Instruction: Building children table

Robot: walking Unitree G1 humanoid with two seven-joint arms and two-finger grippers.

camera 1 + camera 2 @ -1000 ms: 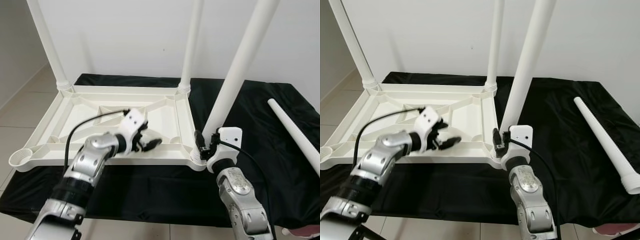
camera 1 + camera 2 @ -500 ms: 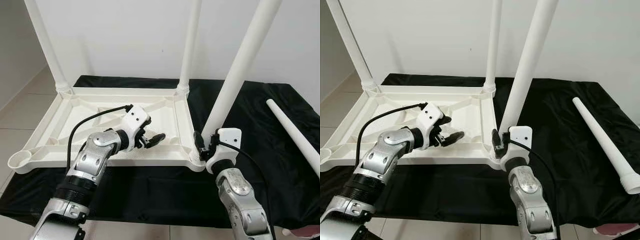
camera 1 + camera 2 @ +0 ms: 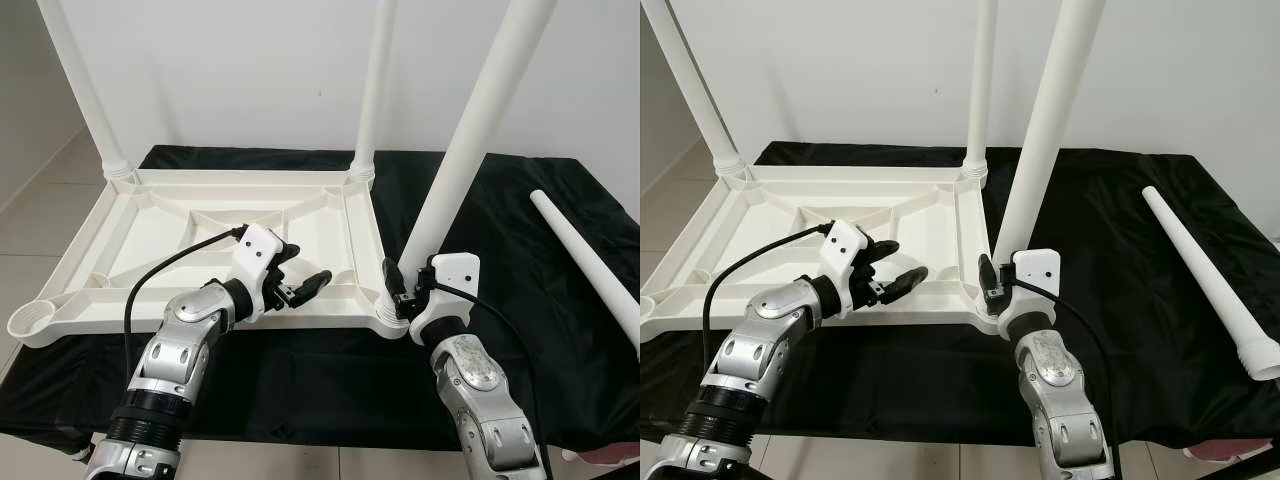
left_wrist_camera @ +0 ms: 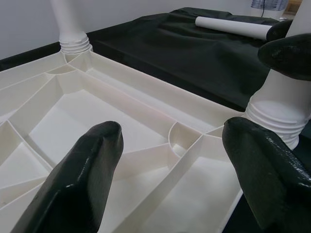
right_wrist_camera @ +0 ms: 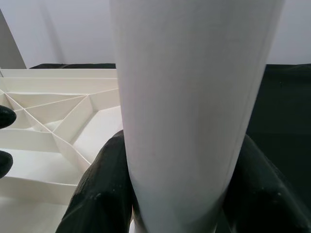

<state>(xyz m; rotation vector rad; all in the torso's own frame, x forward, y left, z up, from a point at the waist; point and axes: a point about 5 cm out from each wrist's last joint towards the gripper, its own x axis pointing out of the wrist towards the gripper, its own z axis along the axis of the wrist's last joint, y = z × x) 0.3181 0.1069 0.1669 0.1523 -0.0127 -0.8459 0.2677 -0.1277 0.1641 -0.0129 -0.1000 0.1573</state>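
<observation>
An upturned white plastic tabletop [image 3: 160,215] lies on a black cloth. White legs stand in its far left [image 3: 85,95], far right [image 3: 372,90] and near right [image 3: 470,130] corners. My right gripper [image 3: 408,296] is shut on the base of the near right leg [image 5: 194,97]. My left gripper [image 3: 298,272] hovers open over the tabletop's near right part, with its fingers [image 4: 82,179] spread above the ribs. A loose white leg [image 3: 588,268] lies on the cloth at the right. The near left corner socket [image 3: 30,322] has no leg in it.
The black cloth [image 3: 300,375] covers a low platform whose front edge runs just before my arms. A white wall stands close behind. Pale floor tiles [image 3: 35,200] show at the left.
My left gripper has turned slightly but stayed in about the same place over the tabletop. The right gripper keeps its hold on the leg. The camera has shifted slightly.
</observation>
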